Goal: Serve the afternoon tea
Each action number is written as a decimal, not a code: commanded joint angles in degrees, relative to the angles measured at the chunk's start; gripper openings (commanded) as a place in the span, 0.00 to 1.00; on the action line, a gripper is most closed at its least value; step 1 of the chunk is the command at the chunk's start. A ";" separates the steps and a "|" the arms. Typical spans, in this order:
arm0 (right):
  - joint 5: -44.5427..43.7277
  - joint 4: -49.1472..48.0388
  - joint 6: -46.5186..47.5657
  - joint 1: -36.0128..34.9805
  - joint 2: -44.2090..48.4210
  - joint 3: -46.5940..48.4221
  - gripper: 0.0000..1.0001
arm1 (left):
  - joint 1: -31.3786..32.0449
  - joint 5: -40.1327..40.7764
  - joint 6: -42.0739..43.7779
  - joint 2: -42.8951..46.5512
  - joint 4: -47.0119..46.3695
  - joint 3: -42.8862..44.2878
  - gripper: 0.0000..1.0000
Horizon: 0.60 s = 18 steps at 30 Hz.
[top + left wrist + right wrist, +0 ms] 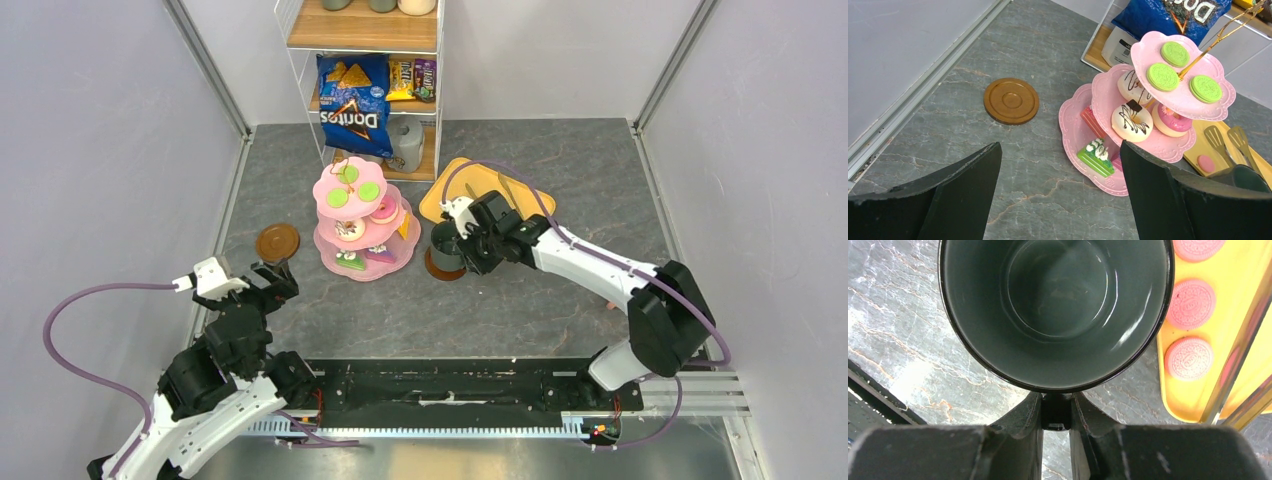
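The pink three-tier stand [331, 239] [1071, 131] carries green macarons [1163, 76] on top, donuts [1132, 121] on the middle tier and cake slices [1096, 157] at the bottom. My right gripper [462, 240] [1055, 401] is shut on the handle of the dark-green mug [445, 248] [1058, 365]. The mug is over a brown saucer [437, 272]; whether they touch I cannot tell. Another brown saucer [277, 242] [1011, 100] lies bare, left of the stand. My left gripper [272, 280] [1060, 148] hangs open and holds nothing, just near of that saucer.
A yellow tray [440, 200] [1180, 400] behind the mug holds pink macarons [1188, 358] and metal tongs [1228, 142]. A wire shelf [365, 30] with a blue Doritos bag [352, 105] stands at the back, behind the stand. Walls close in both sides.
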<state>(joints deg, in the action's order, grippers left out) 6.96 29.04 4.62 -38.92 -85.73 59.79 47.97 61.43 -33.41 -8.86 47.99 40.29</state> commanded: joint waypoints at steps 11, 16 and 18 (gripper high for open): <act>-4.08 -5.70 3.46 -1.07 -5.55 3.27 0.00 | -0.41 2.02 -1.37 -0.81 -0.17 1.00 0.95; -2.56 -5.90 3.64 -1.03 -6.46 2.77 0.00 | -0.42 1.96 -1.36 -1.01 -0.18 0.94 0.95; -1.92 -6.04 3.56 -1.06 -6.82 2.71 0.00 | -0.42 1.86 -1.35 -1.11 -0.17 0.93 0.95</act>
<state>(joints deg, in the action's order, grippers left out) 3.73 27.33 7.33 -39.81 -92.58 61.01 47.92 61.41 -33.41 -8.91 47.99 40.29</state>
